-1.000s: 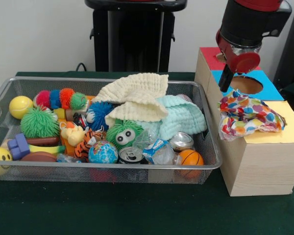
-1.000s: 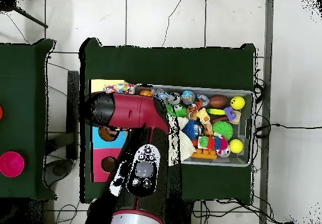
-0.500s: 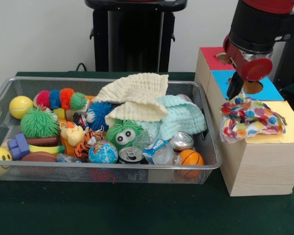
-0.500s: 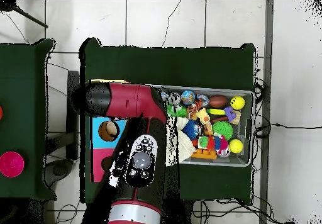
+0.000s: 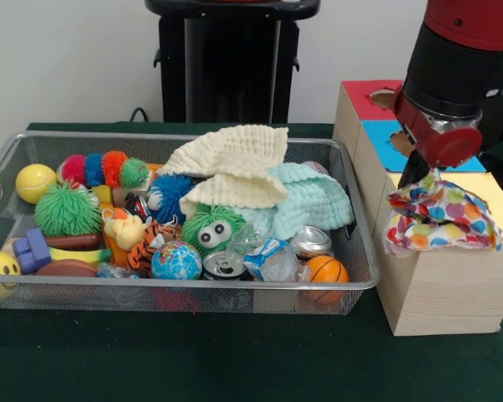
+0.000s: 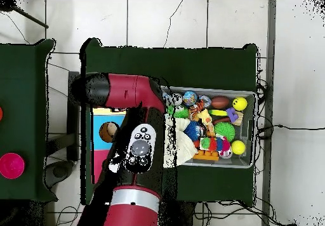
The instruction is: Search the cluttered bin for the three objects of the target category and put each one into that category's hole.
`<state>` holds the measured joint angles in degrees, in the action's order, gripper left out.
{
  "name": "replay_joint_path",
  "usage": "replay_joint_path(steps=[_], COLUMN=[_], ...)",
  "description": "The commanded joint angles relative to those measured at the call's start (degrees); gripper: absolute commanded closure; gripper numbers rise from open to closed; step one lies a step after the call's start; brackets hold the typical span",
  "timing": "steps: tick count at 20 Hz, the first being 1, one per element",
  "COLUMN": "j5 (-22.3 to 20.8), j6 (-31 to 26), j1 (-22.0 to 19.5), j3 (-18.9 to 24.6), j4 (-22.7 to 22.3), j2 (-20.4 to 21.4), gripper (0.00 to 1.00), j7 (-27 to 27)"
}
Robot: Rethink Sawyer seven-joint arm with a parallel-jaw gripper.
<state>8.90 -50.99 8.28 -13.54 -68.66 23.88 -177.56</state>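
The cloth (image 5: pixel 440 215) is draping over the box's (image 5: pixel 440 289) yellow front section, with the closed gripper (image 5: pixel 415 172) pushing at its top edge. The arm (image 5: pixel 457 67) is reaching straight down above it. Overhead, the arm (image 6: pixel 130 96) is hiding cloth and gripper, leaving the bin (image 6: pixel 249 96) and part of the box showing.

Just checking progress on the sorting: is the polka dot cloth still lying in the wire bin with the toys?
No, the polka dot cloth lies under the gripper on the wooden box's yellow section, outside the wire bin.

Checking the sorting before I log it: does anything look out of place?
Yes. The polka-dot cloth is bunched on the wooden box's yellow section, drooping over its front edge beneath the tool, not down a hole.
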Motion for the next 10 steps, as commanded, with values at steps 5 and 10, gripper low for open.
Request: replay_joint_path(steps=[5, 10], j5=[1.9, 2.6], j6=[-5.8, -3.2], j1=[-1.6, -0.6], j3=[2.5, 2.1], j4=[3.7, -3.8], j2=[-4.7, 0.1], gripper=[1.0, 1.0], j7=[-5.7, -5.4])
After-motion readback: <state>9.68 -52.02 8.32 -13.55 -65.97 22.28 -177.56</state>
